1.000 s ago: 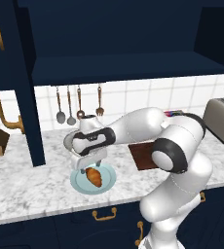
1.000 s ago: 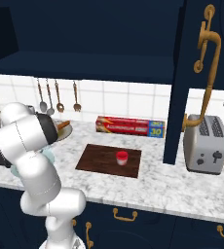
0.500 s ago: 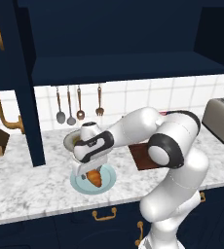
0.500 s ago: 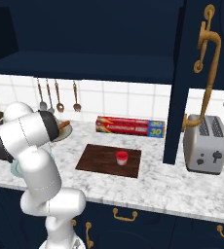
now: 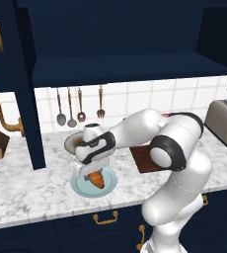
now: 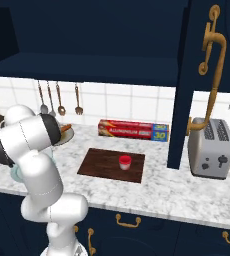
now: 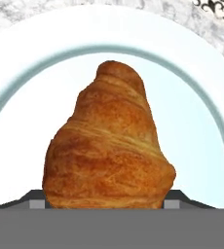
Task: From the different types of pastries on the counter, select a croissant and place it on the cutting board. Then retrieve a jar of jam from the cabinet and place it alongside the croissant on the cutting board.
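The croissant (image 7: 109, 146), golden-brown and ridged, lies on the round light blue plate (image 7: 201, 102) on the counter (image 5: 26, 188). My gripper (image 7: 106, 202) has come down over it and closed, with a fingertip (image 7: 36, 200) on each side of the pastry's near end. From the left base camera the croissant (image 5: 97, 180) sits just under my hand (image 5: 88, 170). The dark reddish cutting board (image 6: 104, 165) lies to the right, with the red jar of jam (image 6: 124, 162) standing on it. The baguette stick (image 6: 65, 128) rests on a grey-beige plate (image 6: 66, 137) behind my arm.
A long red foil box (image 6: 132, 129) lies against the tiled wall behind the board. A toaster (image 6: 210, 148) stands at the right. Utensils (image 5: 79, 106) hang on the wall. The open navy cabinet door (image 5: 17, 84) hangs at the left, above the counter.
My hand has sunk straight down toward the light blue plate, bringing its fingers around the croissant. The jar and board have not moved.
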Controlling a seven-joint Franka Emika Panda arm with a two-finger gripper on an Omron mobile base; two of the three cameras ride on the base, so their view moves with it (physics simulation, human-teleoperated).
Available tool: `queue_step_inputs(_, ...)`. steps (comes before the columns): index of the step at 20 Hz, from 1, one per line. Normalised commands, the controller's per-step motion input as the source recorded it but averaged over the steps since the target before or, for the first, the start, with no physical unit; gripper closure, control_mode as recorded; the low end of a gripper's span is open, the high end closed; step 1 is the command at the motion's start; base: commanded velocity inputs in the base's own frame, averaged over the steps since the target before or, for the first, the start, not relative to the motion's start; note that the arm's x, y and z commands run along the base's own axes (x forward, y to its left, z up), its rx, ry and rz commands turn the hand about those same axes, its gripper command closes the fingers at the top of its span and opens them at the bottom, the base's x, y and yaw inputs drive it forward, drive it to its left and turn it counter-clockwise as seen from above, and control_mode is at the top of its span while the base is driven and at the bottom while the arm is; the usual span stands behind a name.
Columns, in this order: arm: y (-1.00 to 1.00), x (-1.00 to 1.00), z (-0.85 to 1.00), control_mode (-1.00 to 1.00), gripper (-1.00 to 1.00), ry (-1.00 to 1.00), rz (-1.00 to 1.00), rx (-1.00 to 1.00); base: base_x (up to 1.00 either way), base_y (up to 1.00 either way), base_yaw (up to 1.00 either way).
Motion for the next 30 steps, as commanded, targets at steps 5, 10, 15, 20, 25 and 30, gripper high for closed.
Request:
queue_step_inputs(5,0.00,-0.19,0.32,-1.00,1.00,0.00,0.00,0.02,0.00,0.00,0.00)
queue_step_inputs(10,0.01,0.00,0.90,-1.00,1.00,0.03,0.00,-0.01,0.00,0.00,0.00)
queue_step_inputs(15,-0.24,0.03,0.30,-1.00,1.00,0.08,0.00,-0.01,0.00,0.00,0.00)
queue_step_inputs(20,-0.66,0.00,0.11,-1.00,1.00,0.00,0.00,-0.01,0.00,0.00,0.00)
queue_step_inputs(25,-0.68,0.00,0.00,-1.00,1.00,0.00,-0.03,-0.03,0.00,0.00,0.00)
queue_step_inputs(30,-0.57,0.03,0.00,-1.00,1.00,0.00,-0.12,-0.06,0.00,0.00,0.00)
